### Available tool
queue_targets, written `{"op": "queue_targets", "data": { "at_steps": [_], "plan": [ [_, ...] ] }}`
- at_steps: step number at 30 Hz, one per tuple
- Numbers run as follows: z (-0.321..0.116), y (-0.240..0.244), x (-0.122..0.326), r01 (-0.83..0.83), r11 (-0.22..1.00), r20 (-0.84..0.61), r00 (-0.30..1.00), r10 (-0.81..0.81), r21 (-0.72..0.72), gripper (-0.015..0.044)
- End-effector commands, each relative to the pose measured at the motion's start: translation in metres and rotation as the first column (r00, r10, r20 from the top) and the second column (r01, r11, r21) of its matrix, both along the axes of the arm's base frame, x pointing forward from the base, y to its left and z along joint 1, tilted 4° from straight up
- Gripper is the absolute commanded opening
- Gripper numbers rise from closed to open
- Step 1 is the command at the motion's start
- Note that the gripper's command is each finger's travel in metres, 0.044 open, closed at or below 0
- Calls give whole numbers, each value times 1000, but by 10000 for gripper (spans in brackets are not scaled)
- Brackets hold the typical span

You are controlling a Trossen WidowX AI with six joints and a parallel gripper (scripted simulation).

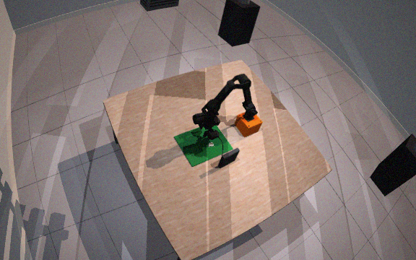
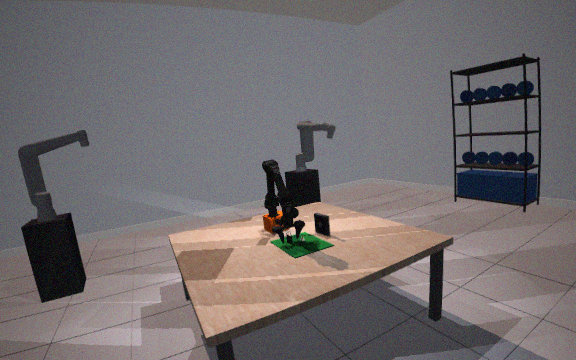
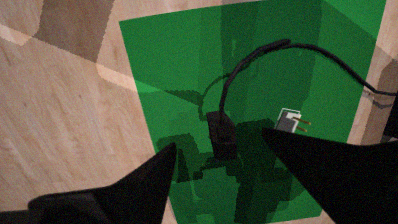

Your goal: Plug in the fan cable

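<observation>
The black plug (image 3: 223,142) (image 2: 289,239) stands upright on the green board (image 3: 170,50) (image 1: 193,160) (image 2: 295,254), beside the header and apart from it. The white-edged header (image 3: 287,121) (image 1: 211,144) has brass-coloured pins; my right finger partly covers it in the wrist view, so not all pins show. The black cable (image 3: 310,46) arches from the plug's top to the fan (image 1: 229,157) (image 2: 322,225) (image 3: 394,117). My gripper (image 3: 218,139) is open and empty, low over the board, its fingertips on either side of the plug in the wrist view. Contact with the plug cannot be seen.
The fan stands on edge on the wooden table (image 1: 248,180) (image 2: 268,300), just off the board's edge. An orange block (image 1: 249,126) (image 2: 270,222) sits under the arm's base. The arm casts dark shadows over the board and around the plug.
</observation>
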State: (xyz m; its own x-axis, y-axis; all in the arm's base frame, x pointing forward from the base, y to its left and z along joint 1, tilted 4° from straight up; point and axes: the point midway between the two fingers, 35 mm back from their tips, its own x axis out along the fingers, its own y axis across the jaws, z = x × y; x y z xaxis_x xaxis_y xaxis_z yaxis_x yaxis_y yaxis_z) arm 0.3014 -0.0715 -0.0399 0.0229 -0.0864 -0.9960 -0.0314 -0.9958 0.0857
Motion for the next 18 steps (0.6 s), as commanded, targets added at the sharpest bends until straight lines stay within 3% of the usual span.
{"op": "queue_targets", "data": {
  "at_steps": [1,7,18],
  "plan": [
    [-5,1,-3,-5,1000,-13,1000,5,5,440],
    [-5,1,-3,-5,1000,-13,1000,5,5,440],
    [-2,0,-2,0,1000,-6,1000,0,1,151]
  ]
}}
